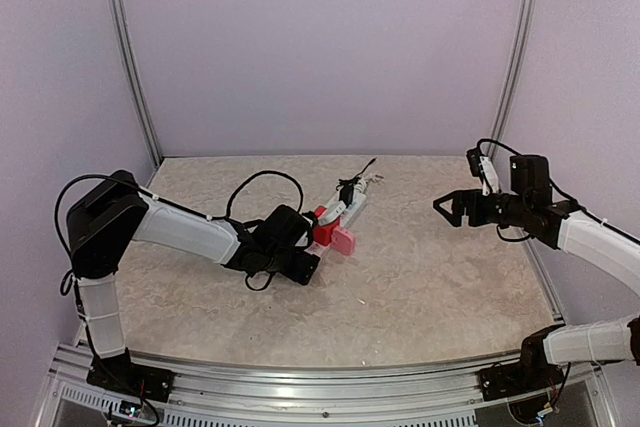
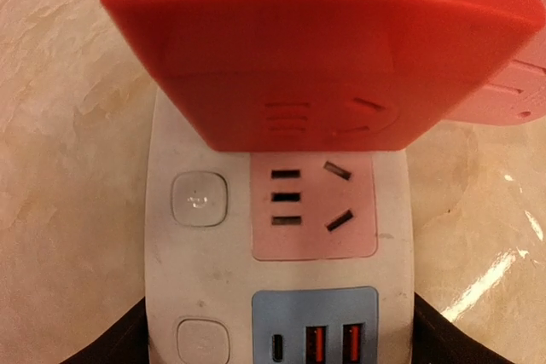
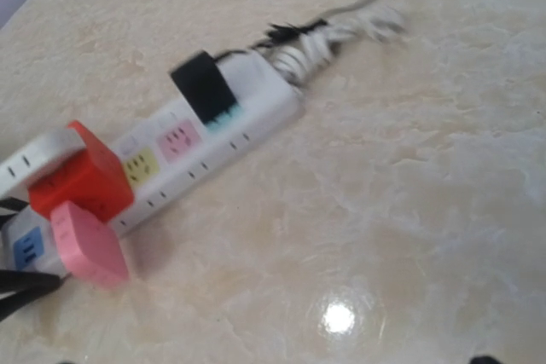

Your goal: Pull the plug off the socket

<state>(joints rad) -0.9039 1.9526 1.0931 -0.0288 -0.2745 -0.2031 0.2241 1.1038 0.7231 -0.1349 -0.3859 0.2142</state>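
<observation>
Probably light and rigid, the plug (image 3: 81, 178) wants gripping by its sides; left fingers (image 2: 111, 343) clamp the socket (image 2: 196, 253), right fingers (image 1: 452, 199) spread.

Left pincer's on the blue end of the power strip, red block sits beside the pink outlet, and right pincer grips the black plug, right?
Not quite. The right pincer is open in the air, well clear of the black plug and the power strip; the top external view shows it. The rest stands.

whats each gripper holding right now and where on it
The left gripper clamps the socket across its width at the blue USB end; the right gripper is open and empty.
</observation>
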